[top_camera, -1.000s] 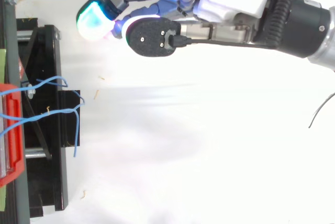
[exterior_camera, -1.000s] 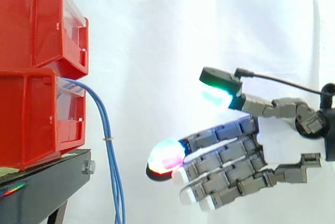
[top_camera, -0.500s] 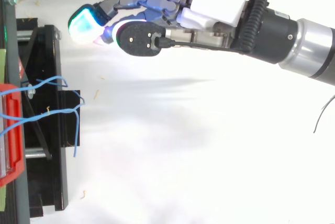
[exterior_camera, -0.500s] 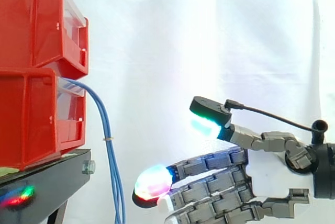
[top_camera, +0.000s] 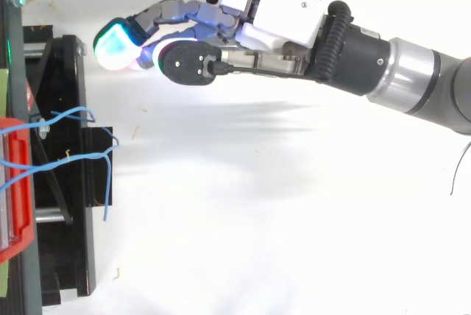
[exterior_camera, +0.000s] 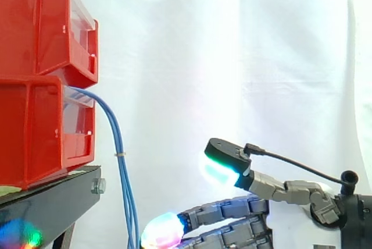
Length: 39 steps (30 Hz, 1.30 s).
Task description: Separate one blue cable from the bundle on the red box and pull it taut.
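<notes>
A bundle of blue cables (exterior_camera: 120, 162) comes out of the lower red box (exterior_camera: 40, 127) and hangs down past the black stand (exterior_camera: 52, 199), bound by a small tie. From above, the blue cables (top_camera: 70, 157) spread in loops over the stand. My hand (exterior_camera: 290, 202) sits low at the right, fingers stretched toward the cables, thumb raised above them, holding nothing. Its foremost fingertip (exterior_camera: 163, 230) glows just right of the hanging strands without touching them. In the top view my hand (top_camera: 272, 20) lies beyond the stand, apart from the cables.
A second red box (exterior_camera: 43, 25) is stacked on the lower one. A white curtain (exterior_camera: 232, 57) hangs behind everything. The stand's black frame (top_camera: 62, 146) lies along the left edge of the top view, with the red box's rim (top_camera: 15, 204) beside it.
My hand has dropped lower and moved left toward the hanging cables, staying open. The cables and boxes have not moved.
</notes>
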Available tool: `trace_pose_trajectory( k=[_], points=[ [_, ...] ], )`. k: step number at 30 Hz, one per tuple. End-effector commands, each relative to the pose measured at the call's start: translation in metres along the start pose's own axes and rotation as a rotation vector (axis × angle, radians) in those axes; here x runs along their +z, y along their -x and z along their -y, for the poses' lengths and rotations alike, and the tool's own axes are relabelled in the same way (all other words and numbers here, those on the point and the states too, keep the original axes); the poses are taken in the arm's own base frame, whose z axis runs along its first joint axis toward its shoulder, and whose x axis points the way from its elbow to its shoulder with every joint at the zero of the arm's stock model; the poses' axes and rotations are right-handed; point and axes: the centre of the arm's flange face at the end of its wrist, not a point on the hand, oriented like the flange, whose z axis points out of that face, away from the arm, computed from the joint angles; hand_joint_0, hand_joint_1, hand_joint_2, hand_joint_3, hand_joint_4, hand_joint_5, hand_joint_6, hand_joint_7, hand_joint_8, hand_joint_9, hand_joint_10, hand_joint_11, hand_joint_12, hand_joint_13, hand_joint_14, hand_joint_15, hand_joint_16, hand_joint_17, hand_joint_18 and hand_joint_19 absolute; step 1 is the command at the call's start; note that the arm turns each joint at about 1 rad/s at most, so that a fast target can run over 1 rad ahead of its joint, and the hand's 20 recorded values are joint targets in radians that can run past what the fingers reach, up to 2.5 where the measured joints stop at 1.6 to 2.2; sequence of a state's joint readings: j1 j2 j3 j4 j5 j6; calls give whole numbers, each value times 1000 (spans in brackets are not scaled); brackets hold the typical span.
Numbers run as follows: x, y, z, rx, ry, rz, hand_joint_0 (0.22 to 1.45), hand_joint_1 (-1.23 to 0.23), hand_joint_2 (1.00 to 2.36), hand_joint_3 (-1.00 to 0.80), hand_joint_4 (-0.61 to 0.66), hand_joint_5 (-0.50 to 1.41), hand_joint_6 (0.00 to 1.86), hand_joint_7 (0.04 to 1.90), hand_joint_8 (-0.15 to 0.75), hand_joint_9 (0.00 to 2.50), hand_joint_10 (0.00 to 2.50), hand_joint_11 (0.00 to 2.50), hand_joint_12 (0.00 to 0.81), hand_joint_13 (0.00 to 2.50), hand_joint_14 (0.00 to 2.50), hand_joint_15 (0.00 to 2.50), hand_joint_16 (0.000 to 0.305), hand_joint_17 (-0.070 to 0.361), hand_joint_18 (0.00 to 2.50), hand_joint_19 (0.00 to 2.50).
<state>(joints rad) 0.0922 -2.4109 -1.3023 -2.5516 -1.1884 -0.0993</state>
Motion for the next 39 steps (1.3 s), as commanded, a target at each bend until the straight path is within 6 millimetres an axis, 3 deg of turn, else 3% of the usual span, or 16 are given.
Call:
trace_pose_trajectory(
  k=[1,8,24,39],
  points=[
    [0,1,0,-8,1,1,491,-342,1000,-500,192,-195,501,676,241,589,7,179,403,502,10,279,54,121,272,351],
    [11,-10,5,-63,42,-10,493,-355,1000,-500,198,-191,502,682,243,607,8,190,404,525,11,284,54,121,293,363],
    [25,-47,-20,-63,100,-105,500,-383,1000,-500,227,-175,502,691,252,674,9,224,402,574,12,316,54,122,345,376],
    [28,-55,-29,-49,109,-115,515,-516,1000,-500,331,-79,503,910,260,784,10,238,395,625,13,328,52,118,408,393]
  ],
)
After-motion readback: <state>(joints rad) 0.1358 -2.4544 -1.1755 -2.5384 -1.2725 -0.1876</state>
